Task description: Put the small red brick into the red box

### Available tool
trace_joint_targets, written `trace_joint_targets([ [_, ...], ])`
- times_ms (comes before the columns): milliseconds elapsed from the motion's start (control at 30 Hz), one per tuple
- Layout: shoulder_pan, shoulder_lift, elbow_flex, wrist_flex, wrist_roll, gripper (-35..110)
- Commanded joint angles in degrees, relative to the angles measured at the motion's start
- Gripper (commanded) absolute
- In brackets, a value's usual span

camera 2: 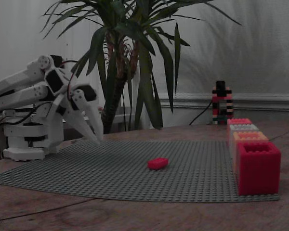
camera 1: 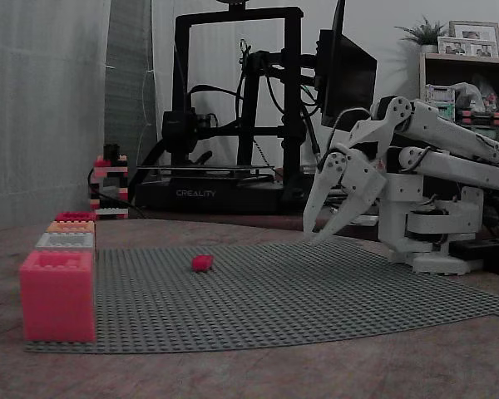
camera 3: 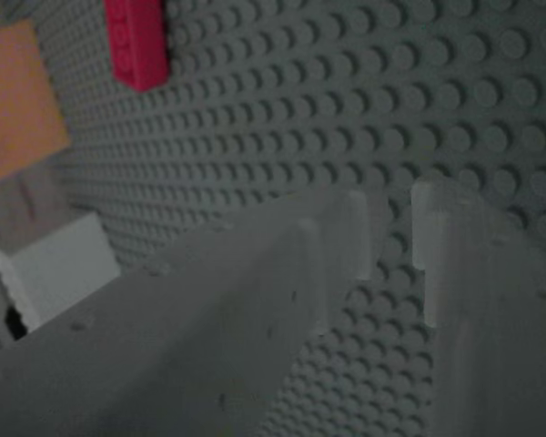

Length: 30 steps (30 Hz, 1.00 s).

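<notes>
Small red brick [camera 1: 202, 263] lies mid baseplate [camera 1: 333, 291]; red box [camera 1: 57, 295] at its near-left corner in that fixed view; gripper [camera 1: 316, 236] over far-right part.

You have one small red brick [camera 1: 202, 263] on one grey studded baseplate [camera 1: 316, 291], four boxes in a row, the nearest being the red box [camera 1: 57, 296], and one white arm with one gripper [camera 1: 316, 229].

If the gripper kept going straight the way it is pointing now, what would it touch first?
Most likely the grey studded baseplate: the gripper angles down with its tips just above it. The small red brick lies farther along, seemingly off that line.
</notes>
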Motion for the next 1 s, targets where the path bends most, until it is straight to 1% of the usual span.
trace_joint_targets([
  [0,-0.2,-0.4,-2.7,2.2,0.3,0],
  [300,-0.1,-0.4,-2.9,0.7,0.0,2],
  [467,0.9,-6.2,-8.0,-2.2,0.6,5],
  [533,1.5,-10.8,-10.9,-4.7,1.1,7],
  [700,2.6,-23.6,-20.2,-6.9,2.8,12],
  [967,7.2,-63.6,-45.7,-7.6,5.2,20],
])
